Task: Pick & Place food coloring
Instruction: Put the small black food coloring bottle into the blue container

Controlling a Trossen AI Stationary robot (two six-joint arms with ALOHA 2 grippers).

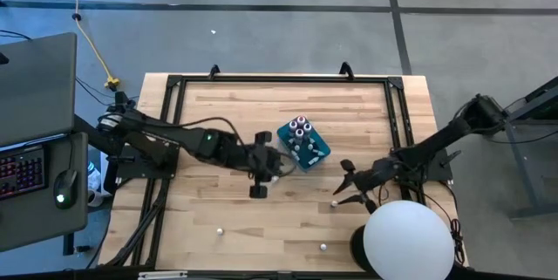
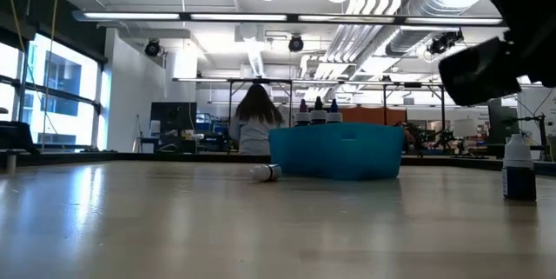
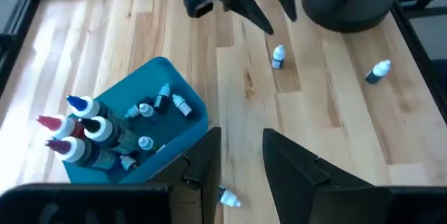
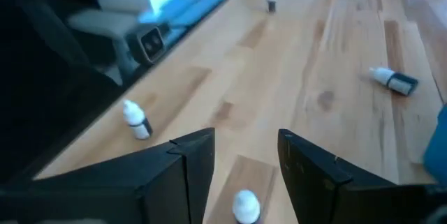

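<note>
Food coloring (image 3: 91,130) split two ways: part in the teal box (image 1: 316,151), part loose on the table (image 1: 218,114). Box near mid-table, a bit toward the far edge. Inside it, taller bottles w/ blue, pink and dark tops upright at one end, small whitish ones lying at the other.

Loose ones:
- small upright bottle (image 1: 334,201) just off the right claw's tips, toward the right edge. Shows low between the fingers in right wrist view (image 4: 244,205), not gripped.
- lying bottle (image 3: 229,197) on the table just beside the box and right under the left claw. Also visible in low view (image 2: 267,172), touching nothing.
- two more whitish bottles, (image 1: 221,230) and (image 1: 323,247), well apart, near the edge where the white dome (image 1: 408,241) stands.
- dark-filled bottle (image 2: 519,168) w/ whitish cap, upright, well apart from the box. Can't tell which of the above it matches.

Left claw (image 1: 277,168) over mid-table, just beside the box on its left-edge side. Fingers (image 3: 300,168) parted by a narrow gap — nothing between them.

Right claw (image 1: 343,184) between box and right edge, low over the wood. Fingers (image 4: 188,161) partly open, empty.

White dome at the near right corner, partly over the table edge.

Beyond the table in low view, a person (image 2: 254,121) seen from behind, far off in the room.
</note>
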